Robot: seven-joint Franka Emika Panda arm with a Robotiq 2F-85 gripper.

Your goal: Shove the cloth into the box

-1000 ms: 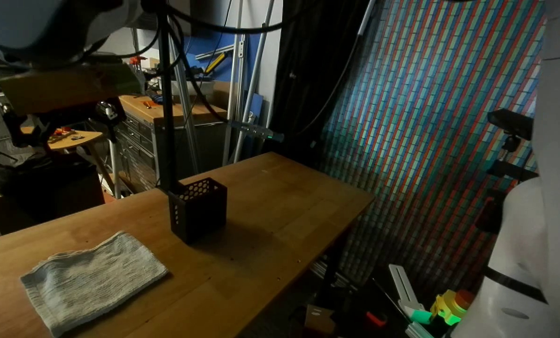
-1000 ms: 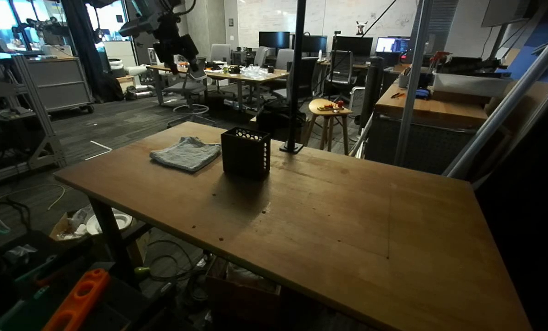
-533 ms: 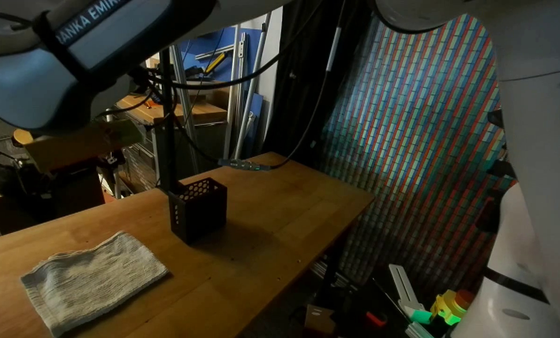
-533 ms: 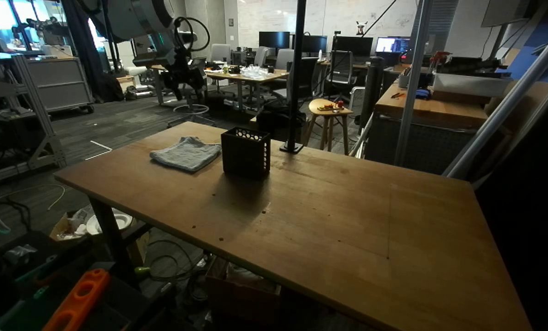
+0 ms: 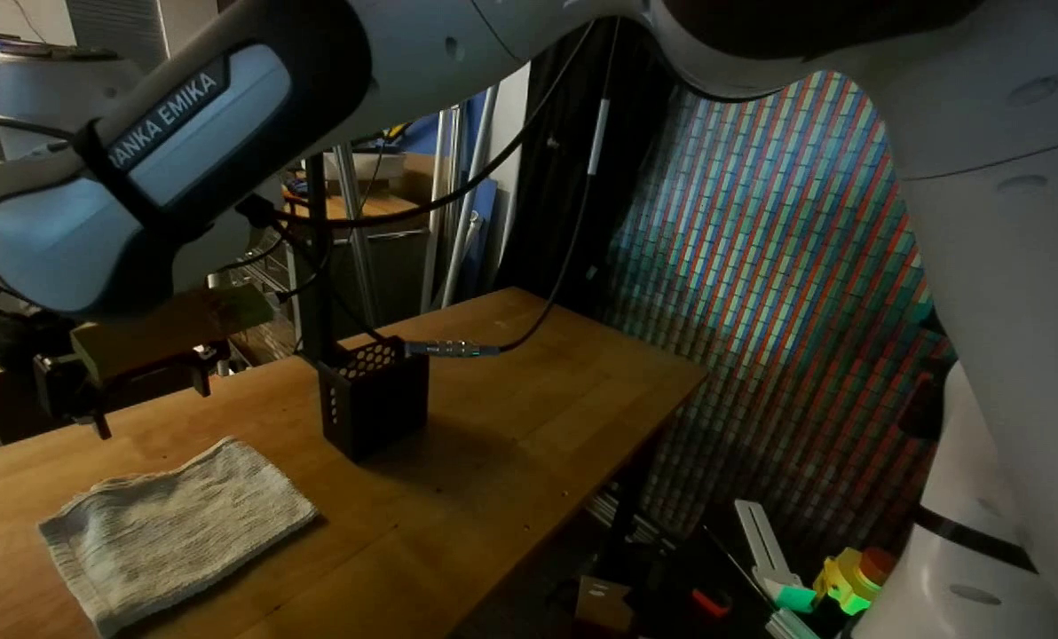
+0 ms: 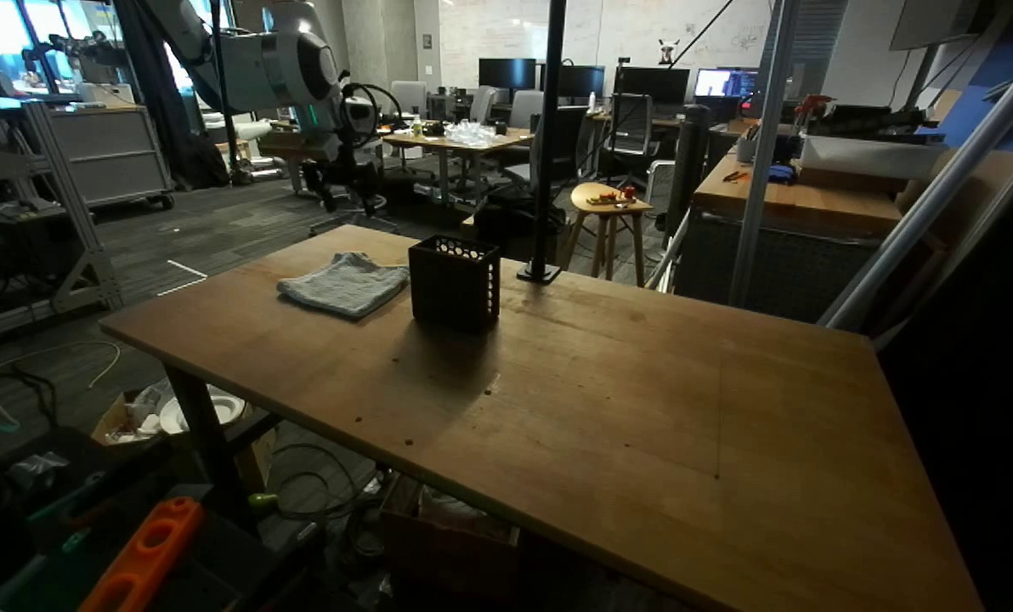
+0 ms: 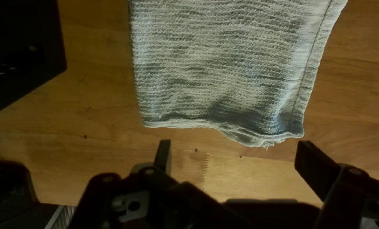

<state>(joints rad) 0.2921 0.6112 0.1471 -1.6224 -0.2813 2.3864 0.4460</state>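
Table [image 6: 685, 416]: wooden; an exterior view takes in most of its top, the wrist view only a patch of grain.
My arm [image 5: 440, 53]: spans the top of an exterior view, the word EMIKA readable on it.
Cloth [image 7: 221, 63]: pale grey-green, lying rumpled on the table, outside the box [image 5: 374, 408]; loose threads at its hem show in the wrist view.
My hand [image 7: 234, 154]: up in the air, apart from the cloth, my fingers [image 7: 163, 157] spread wide; wood shows between them in the wrist view.
Box: black, upright, open-topped. Both exterior views show holes in its walls; the wrist view cuts it off. In an exterior view it seems to meet the cloth [image 6: 345, 286]; the wrist view shows wood between.
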